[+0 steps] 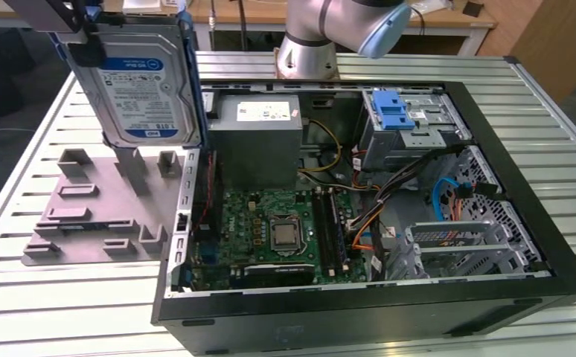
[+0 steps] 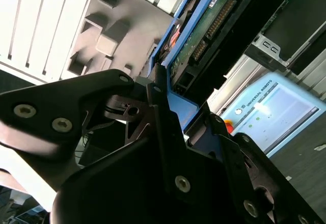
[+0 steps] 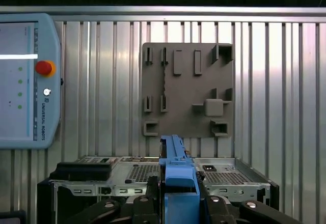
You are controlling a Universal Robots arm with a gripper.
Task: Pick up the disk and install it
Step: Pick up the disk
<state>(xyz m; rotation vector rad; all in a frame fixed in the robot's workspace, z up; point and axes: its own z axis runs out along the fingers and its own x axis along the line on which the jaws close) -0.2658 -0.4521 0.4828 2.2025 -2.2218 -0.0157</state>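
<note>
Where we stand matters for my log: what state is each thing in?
disk: held upright, clear of the fixture, not installed.
gripper: shut on the disk.
computer case: lying open, insides exposed.
grey fixture: no disk in it.

Silver, blue-framed disk [image 1: 144, 82], upright and aloft, white-and-blue label toward the exterior camera

PC case [image 1: 368, 321], grey jig [image 1: 89, 217] — slatted table [image 1: 59, 306]
</note>
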